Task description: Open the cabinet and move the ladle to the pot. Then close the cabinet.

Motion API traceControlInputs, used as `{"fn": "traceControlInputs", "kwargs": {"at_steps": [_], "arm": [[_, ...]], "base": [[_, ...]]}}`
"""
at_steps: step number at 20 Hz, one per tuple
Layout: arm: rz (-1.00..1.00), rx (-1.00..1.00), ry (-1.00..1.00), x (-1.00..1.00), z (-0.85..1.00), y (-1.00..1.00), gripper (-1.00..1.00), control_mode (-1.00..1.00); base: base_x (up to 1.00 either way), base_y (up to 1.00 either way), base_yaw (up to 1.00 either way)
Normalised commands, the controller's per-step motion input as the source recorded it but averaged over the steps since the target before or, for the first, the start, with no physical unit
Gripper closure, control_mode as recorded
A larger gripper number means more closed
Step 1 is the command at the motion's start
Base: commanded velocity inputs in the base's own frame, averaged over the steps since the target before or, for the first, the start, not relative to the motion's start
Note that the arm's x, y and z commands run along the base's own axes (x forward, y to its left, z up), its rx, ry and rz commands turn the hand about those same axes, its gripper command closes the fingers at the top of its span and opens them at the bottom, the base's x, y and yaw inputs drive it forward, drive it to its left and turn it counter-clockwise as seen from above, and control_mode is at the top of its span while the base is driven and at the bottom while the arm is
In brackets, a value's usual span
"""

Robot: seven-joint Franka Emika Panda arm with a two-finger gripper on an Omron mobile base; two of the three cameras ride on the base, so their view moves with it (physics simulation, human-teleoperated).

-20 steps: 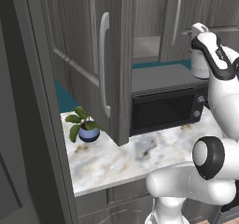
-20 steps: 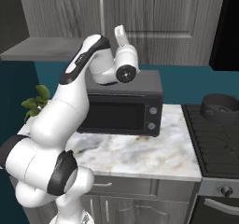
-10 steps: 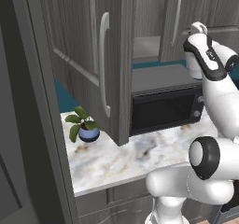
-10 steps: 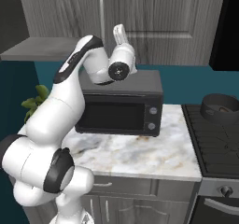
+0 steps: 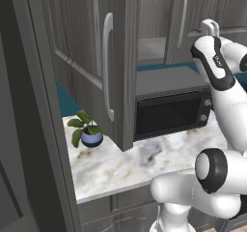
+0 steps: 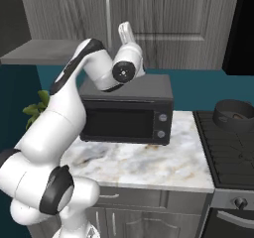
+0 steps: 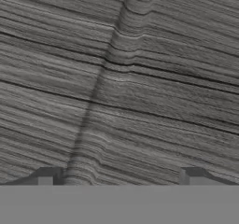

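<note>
The cabinet (image 5: 77, 42) hangs above the counter, and its left door stands swung out toward me with a silver bar handle (image 5: 108, 66). Its right door (image 6: 163, 19) is shut. My gripper (image 6: 126, 32) points up at that door, close to its face, also seen as my gripper (image 5: 208, 27). In the hand view the gripper (image 7: 119, 176) is open, with only the door's woodgrain and a panel groove in front of it. The pot (image 6: 237, 114) sits on the stove at the right. A small brownish shape lies in it, too small to name. I cannot make out the ladle.
A black microwave (image 6: 126, 118) stands on the marble counter (image 6: 144, 157) under the cabinet, directly below my arm. A potted plant (image 5: 87, 129) sits at the counter's left end, beneath the open door. The stove (image 6: 228, 148) borders the counter on the right.
My hand has crept a little up and back from the right cabinet door, the elbow shifting left. The jaws stay open and the open door has not moved.
</note>
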Motion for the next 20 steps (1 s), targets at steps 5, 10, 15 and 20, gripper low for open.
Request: {"fn": "traceControlInputs", "kwargs": {"at_steps": [5,10,15,20], "arm": [[0.00,0.00,0.00,-0.75,0.31,-0.01,-1.00,-1.00],[0.01,0.00,0.00,-0.93,0.17,-0.02,-1.00,-1.00],[0.04,0.00,0.02,-1.00,0.32,0.00,-1.00,-1.00],[0.04,-0.01,0.08,-0.93,0.29,0.00,-1.00,-1.00]], "base": [[0.00,0.00,0.00],[0.00,0.00,0.00],[0.00,0.00,0.00],[0.00,0.00,0.00]]}}
